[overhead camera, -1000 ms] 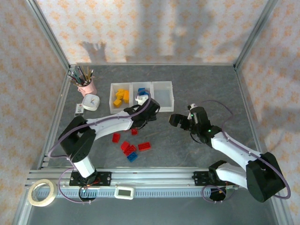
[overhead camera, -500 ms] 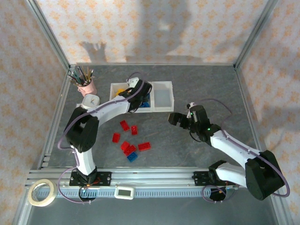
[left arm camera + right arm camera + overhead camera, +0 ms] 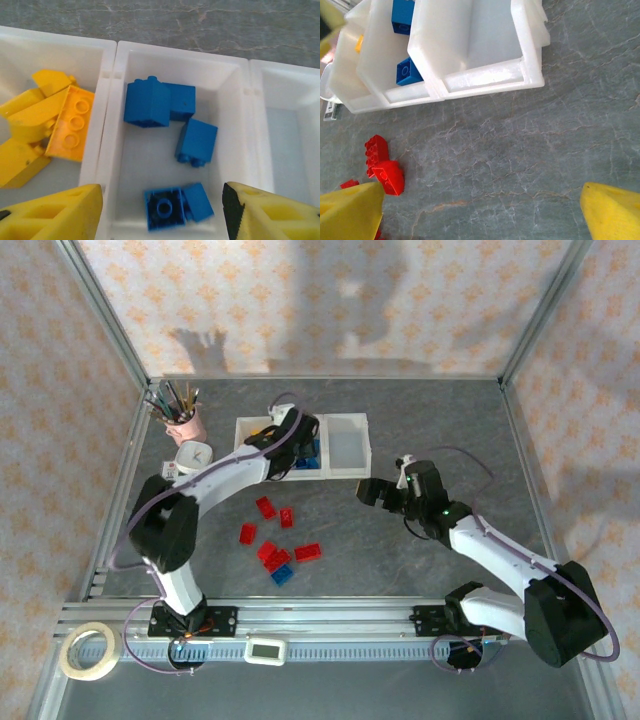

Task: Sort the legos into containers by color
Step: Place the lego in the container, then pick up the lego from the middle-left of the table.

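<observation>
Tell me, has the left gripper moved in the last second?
Yes. The left gripper moved up the top view, from just short of the containers to above the middle bin, fingers apart.

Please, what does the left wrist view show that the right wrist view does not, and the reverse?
Left wrist view, not the other: the whole heap of yellow-orange plastic bricks in the left compartment, and the left pincer, open above the bins.
Right wrist view, not the other: small red plastic bricks lying on the grey table, and the right pincer, open, holding nothing.
Both: the row of translucent white plastic bins, blue plastic bricks in its middle compartment, and the bare right compartment.
</observation>
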Controlling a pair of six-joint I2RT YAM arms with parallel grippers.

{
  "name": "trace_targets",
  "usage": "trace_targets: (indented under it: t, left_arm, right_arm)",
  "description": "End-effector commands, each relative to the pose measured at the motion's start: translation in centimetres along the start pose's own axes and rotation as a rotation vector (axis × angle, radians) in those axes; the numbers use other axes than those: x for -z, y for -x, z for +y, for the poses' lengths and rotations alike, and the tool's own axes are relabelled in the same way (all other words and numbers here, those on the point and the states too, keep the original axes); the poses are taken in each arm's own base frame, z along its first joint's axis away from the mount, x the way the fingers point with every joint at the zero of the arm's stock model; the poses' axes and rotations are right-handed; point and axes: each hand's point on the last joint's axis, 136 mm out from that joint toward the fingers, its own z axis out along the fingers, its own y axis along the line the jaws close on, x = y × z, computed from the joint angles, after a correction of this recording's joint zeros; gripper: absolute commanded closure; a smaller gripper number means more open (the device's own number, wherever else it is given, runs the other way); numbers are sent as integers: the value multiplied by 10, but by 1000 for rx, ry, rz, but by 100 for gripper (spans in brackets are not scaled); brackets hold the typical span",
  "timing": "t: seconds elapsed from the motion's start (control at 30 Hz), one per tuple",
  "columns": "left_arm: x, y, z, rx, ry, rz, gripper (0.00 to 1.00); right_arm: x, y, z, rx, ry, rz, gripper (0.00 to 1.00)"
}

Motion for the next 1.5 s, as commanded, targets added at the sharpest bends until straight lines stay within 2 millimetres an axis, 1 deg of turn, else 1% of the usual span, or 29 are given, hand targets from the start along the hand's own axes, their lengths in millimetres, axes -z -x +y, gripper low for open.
trace_targets:
  t: [0.0,0.17,0.23,0.37,0.43,0.5,0.53,0.6,0.67,0.77,0.9,1.07,1.17,1.27,1.33,1.4,1.47]
  left_arm:
    - [29,-27,6,-58,-12,53,32]
    - [66,-73,24,-48,5,109,31]
    - [80,-91,34,-49,27,131,30]
    - [108,-131,55,-15,63,194,30]
    - [120,-150,58,-8,58,227,29]
    - [131,-167,68,11,86,251,28]
    - [134,-175,71,17,94,265,28]
    - [139,-195,72,31,77,308,28]
    - [143,-212,73,58,74,337,27]
    - [146,-233,76,112,83,372,25]
    - [144,-259,76,172,74,418,18]
    - [142,-277,66,191,54,459,11]
    - [138,-285,66,189,63,469,8]
    - [133,-288,62,188,58,464,8]
    - [130,-289,65,179,78,456,8]
    - [128,-287,65,175,90,437,8]
    - [124,-285,61,175,77,418,9]
  right_arm:
    - [2,0,10,33,34,23,0]
    - [2,-16,23,80,54,68,0]
    - [1,-25,28,98,61,83,0]
    - [-3,-50,33,118,76,127,0]
    - [-4,-61,34,126,74,144,0]
    - [-5,-74,34,122,78,160,0]
    - [-5,-79,34,122,81,170,0]
    - [-6,-89,31,124,71,191,0]
    - [-6,-96,28,126,62,205,0]
    - [-5,-102,30,117,72,214,0]
    - [-4,-105,30,102,81,209,0]
    - [-3,-106,24,107,62,196,0]
    - [-2,-106,24,104,67,196,0]
    - [-2,-105,25,106,72,191,0]
    - [-1,-104,25,110,71,189,0]
    - [0,-104,24,112,64,186,0]
    - [0,-104,23,114,64,180,0]
